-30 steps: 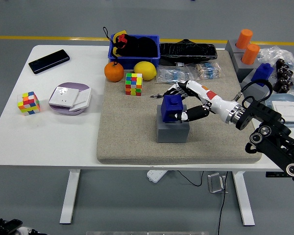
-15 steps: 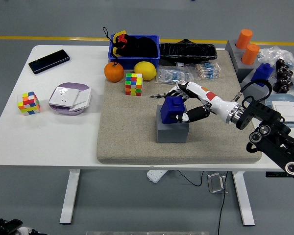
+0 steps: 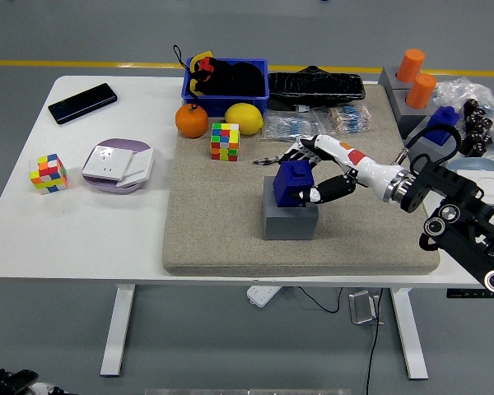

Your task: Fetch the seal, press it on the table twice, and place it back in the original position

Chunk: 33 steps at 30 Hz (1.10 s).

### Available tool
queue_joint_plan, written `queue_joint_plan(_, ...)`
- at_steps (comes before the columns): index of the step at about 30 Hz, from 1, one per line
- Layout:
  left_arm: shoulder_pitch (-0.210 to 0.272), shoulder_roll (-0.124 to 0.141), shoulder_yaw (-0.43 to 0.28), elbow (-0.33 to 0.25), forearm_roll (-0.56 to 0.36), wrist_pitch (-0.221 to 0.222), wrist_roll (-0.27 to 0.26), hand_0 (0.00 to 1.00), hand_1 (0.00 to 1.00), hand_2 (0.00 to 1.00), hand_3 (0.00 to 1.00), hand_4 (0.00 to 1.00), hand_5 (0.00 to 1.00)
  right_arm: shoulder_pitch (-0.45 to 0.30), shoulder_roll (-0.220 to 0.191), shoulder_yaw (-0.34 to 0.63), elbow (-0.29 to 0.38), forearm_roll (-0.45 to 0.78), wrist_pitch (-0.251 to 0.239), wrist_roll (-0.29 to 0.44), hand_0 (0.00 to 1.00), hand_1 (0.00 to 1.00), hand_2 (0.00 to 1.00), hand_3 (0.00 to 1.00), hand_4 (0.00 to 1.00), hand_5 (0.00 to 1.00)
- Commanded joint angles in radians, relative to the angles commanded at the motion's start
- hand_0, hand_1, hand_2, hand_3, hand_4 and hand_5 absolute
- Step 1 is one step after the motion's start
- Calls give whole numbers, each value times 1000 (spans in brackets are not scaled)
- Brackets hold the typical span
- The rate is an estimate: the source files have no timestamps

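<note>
Right hand (image 3: 306, 173) clamped on blue seal (image 3: 293, 179), seal sitting in gray holder (image 3: 289, 219) on mat (image 3: 222, 222).

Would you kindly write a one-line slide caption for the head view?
The right hand grips the blue seal on its grey holder, mid-mat.

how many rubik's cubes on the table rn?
2. One Rubik's cube sits on the grey mat beside the lemon; the other Rubik's cube sits at the table's left edge. Clutter may hide more.

High head view over table (image 3: 107, 239)
</note>
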<state>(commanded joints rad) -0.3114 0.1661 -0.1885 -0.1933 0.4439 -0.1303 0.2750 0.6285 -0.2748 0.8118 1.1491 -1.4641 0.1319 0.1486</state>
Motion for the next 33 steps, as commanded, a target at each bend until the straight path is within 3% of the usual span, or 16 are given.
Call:
queue_joint_plan(5, -1, 0, 3, 0, -4, 0, -2, 719, 691, 680, 749, 681, 252, -3, -1, -2, -1, -17, 22, -16, 485, 378, 369, 396, 644, 2)
queue_joint_plan(19, 1, -1, 7, 1, -10, 1, -3, 717, 691, 680, 749, 682, 251, 5, 0, -3, -4, -31, 23, -23, 483, 377, 368, 397, 647, 2)
queue_joint_plan(28, 1, -1, 2, 2, -7, 0, -1, 720, 691, 680, 749, 684, 250, 2, -1, 25, 22, -14, 81, -75, 484, 374, 364, 399, 664, 2)
queue_joint_plan(33, -1, -1, 9, 2, -16, 1, -4, 720, 691, 680, 749, 683, 252, 2, 3, 27, 20, -15, 84, -79, 483, 372, 363, 394, 668, 2)
